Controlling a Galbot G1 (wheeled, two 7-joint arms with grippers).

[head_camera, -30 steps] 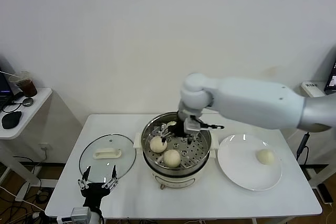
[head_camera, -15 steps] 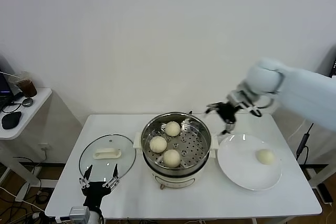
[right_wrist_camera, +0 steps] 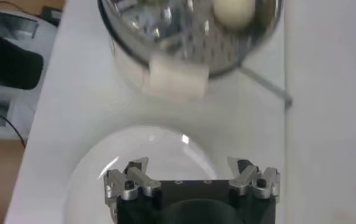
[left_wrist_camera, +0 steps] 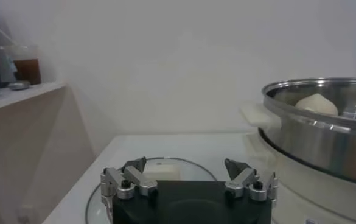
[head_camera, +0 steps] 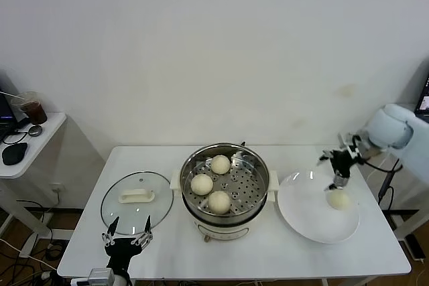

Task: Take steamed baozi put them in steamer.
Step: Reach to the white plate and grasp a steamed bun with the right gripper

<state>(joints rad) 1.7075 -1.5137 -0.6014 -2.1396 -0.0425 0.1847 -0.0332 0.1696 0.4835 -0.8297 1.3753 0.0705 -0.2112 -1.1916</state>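
Observation:
The steamer [head_camera: 249, 189], a shiny steel pot on a cream base, stands mid-table and holds three pale steamed baozi [head_camera: 220, 163], [head_camera: 202, 183], [head_camera: 219, 201]. One more baozi [head_camera: 340, 199] lies on the white plate [head_camera: 308, 216] to the right. My right gripper [head_camera: 337, 169] hangs open high above that baozi, nothing between its fingers. In the right wrist view the open gripper [right_wrist_camera: 190, 165] is over the plate [right_wrist_camera: 141, 152], with the steamer [right_wrist_camera: 165, 36] beyond; the plate's baozi is hidden there. My left gripper [head_camera: 125, 231] waits open at the table's front left.
A glass lid [head_camera: 137, 195] with a white handle lies left of the steamer, right behind the left gripper [left_wrist_camera: 185, 167]. A side table [head_camera: 27, 138] with a cup and mouse stands at far left. The wall is close behind the table.
My right arm has left a baozi at the back of the steamer and swung right, arriving open above the plate's baozi. The left arm has stayed put.

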